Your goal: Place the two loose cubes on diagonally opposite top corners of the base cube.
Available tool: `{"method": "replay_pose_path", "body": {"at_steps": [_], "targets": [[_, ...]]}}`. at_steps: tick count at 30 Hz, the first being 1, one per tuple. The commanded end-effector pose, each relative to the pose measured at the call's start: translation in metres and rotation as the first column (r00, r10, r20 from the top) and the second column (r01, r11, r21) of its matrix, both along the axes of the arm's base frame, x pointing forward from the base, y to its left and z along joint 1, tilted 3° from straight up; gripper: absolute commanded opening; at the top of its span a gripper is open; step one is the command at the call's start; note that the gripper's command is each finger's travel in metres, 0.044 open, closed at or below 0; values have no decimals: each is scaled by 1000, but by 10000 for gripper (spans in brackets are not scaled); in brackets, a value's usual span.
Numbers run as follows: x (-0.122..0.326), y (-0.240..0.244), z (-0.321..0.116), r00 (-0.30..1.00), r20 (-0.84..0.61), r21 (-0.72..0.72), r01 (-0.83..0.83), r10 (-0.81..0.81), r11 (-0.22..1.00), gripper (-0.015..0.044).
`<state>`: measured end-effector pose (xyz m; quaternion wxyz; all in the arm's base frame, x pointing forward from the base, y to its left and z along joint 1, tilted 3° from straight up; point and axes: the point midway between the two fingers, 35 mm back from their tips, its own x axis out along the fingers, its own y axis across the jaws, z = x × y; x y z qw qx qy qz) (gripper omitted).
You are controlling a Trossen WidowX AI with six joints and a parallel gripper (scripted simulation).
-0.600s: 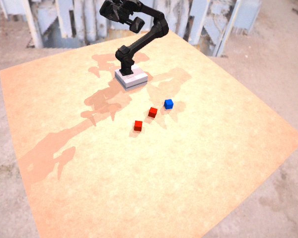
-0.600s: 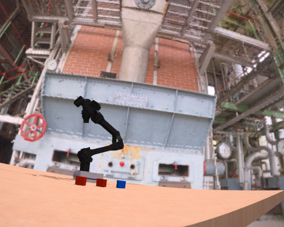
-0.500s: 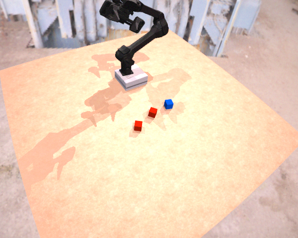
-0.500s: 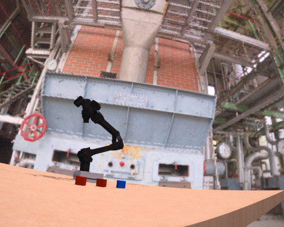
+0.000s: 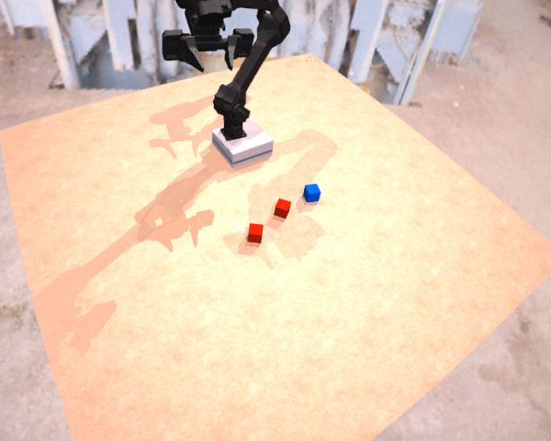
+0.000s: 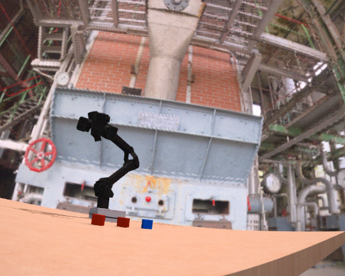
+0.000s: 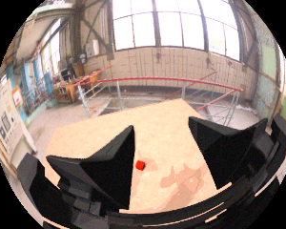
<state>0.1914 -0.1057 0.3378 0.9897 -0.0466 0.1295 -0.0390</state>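
Observation:
The left red cube [image 5: 255, 232] [image 6: 98, 219], the middle red cube [image 5: 282, 208] [image 6: 123, 222] and the blue cube [image 5: 311, 193] [image 6: 146, 223] stand apart on the table in a diagonal row. Nothing is on top of any of them. My gripper [image 5: 216, 69] [image 7: 162, 124] is open and empty, held high above the table, up and back from the cubes. Its fingers stand well apart. One red cube [image 7: 140, 165] shows between the fingers in the wrist view, far below; I cannot tell which red one. The other cubes are not visible there.
The arm's pale base block [image 5: 252, 152] [image 6: 116, 213] stands on the table [image 5: 313, 342] [image 6: 167, 252] behind the cubes. Shadows of the arm fall across the table's left part and around the cubes. The table's edges show in the top and exterior views.

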Motion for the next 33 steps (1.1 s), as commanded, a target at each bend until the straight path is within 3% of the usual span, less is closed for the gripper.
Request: {"method": "replay_pose_path", "body": {"at_steps": [1, 9, 17, 25, 33], "targets": [[19, -15, -15, 995, -98, 161, 33, -17, 986, 265], [56, -28, -48, 953, -302, 357, 128, -16, 925, 265], [92, -28, -90, 851, -526, 442, 265, 7, 857, 265], [124, -14, -137, 682, -731, 404, 410, 19, 818, 265], [149, 9, -186, 465, -885, 259, 516, -14, 816, 265]]}}
